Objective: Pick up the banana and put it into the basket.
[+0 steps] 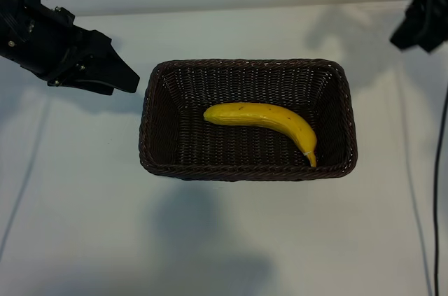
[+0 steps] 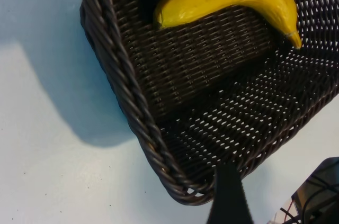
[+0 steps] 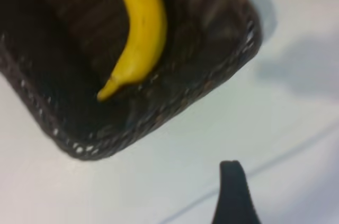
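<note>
Lying inside the basket [image 1: 150, 128], the banana [image 1: 262, 120] is already placed; both grippers, left [image 1: 115, 75] at ten o'clock, right [image 1: 413, 33] at two, are spread empty; only parking is judged needed.

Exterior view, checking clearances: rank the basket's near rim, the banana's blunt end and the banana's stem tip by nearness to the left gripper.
From the left gripper:
1. Basket, its left rim, closest.
2. Banana, blunt end mid-basket.
3. Stem tip, far right corner.
</note>
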You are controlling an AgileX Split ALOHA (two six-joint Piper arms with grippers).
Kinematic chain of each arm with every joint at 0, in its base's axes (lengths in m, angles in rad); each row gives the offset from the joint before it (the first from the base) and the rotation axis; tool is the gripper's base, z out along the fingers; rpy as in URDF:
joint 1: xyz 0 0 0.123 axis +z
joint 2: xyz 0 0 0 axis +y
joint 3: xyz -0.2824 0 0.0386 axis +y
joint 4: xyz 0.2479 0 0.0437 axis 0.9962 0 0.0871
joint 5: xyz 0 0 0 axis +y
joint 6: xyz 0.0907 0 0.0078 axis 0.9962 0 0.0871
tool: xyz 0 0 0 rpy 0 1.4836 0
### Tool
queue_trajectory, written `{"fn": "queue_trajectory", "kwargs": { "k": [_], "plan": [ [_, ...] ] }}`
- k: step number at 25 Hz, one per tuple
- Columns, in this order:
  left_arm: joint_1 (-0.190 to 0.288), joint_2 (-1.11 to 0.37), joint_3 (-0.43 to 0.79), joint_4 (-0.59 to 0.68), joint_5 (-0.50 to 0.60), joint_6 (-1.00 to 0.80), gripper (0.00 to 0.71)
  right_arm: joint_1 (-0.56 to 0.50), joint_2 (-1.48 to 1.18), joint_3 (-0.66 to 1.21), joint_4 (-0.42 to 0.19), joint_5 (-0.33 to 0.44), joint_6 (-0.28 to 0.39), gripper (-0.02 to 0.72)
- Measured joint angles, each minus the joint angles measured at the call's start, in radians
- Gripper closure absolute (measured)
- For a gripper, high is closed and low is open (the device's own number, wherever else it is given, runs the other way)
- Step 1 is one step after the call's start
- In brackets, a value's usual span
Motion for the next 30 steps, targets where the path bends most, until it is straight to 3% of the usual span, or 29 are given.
{"fn": "queue_trajectory", "kwargs": {
  "k": [5, 30],
  "plan": [
    [0.0, 0.0, 0.0, -0.004, -0.001, 0.001, 0.184, 0.0, -0.012, 0.018, 0.06, -0.001, -0.004, 0.223],
    [0.0, 0.0, 0.0, -0.004, -0.014, 0.005, 0.184, 0.0, 0.06, 0.023, 0.129, -0.002, -0.013, 0.223]
  ]
}}
